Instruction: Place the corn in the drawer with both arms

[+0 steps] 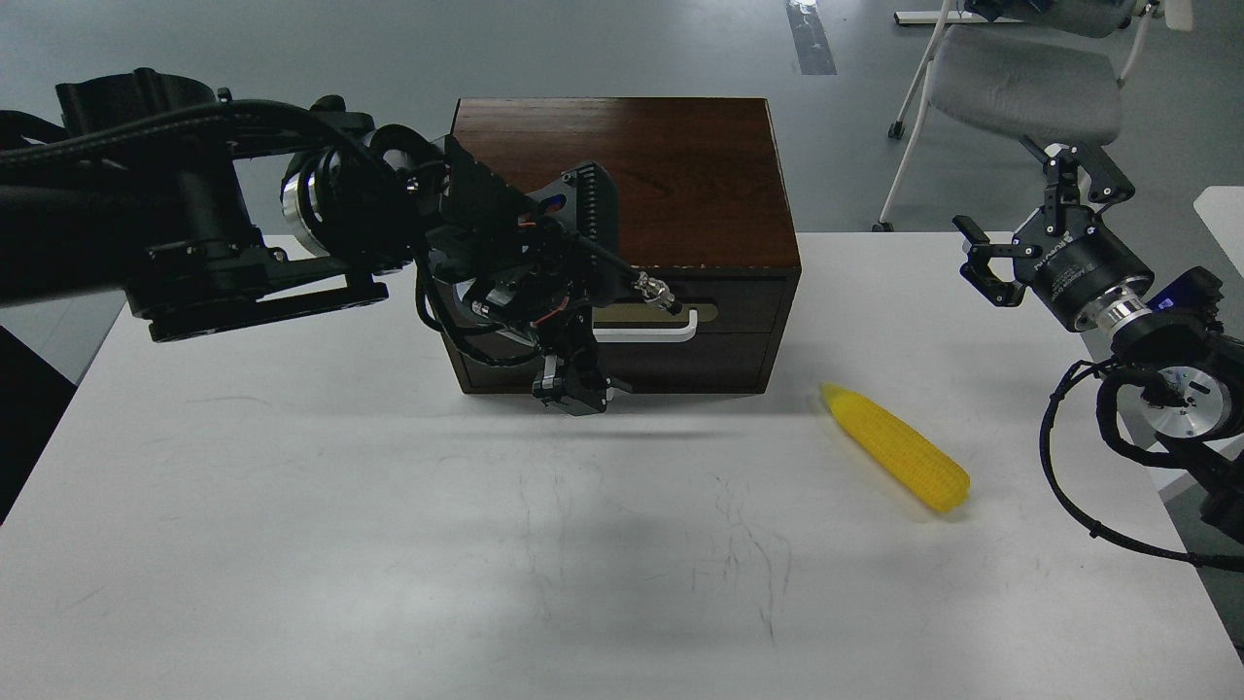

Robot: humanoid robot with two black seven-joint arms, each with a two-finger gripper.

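Note:
The corn (894, 447) lies on the white table (292, 506), to the right of the box and in front of it, with its pointed end toward the box. The dark brown box (671, 175) stands at the back middle. Its drawer (729, 335) is closed, and the right part of its white handle (651, 333) shows. My left arm reaches across the drawer's left half. My left gripper (573, 391) points down at the box's lower front edge; its fingers are dark and cannot be told apart. My right gripper (1006, 194) is open and empty, held above the table's right edge, far from the corn.
A grey chair (1020, 78) stands on the floor behind the table at the right. My right arm's cables (1059, 467) hang over the table's right edge. A white surface edge (1225, 209) shows at the far right.

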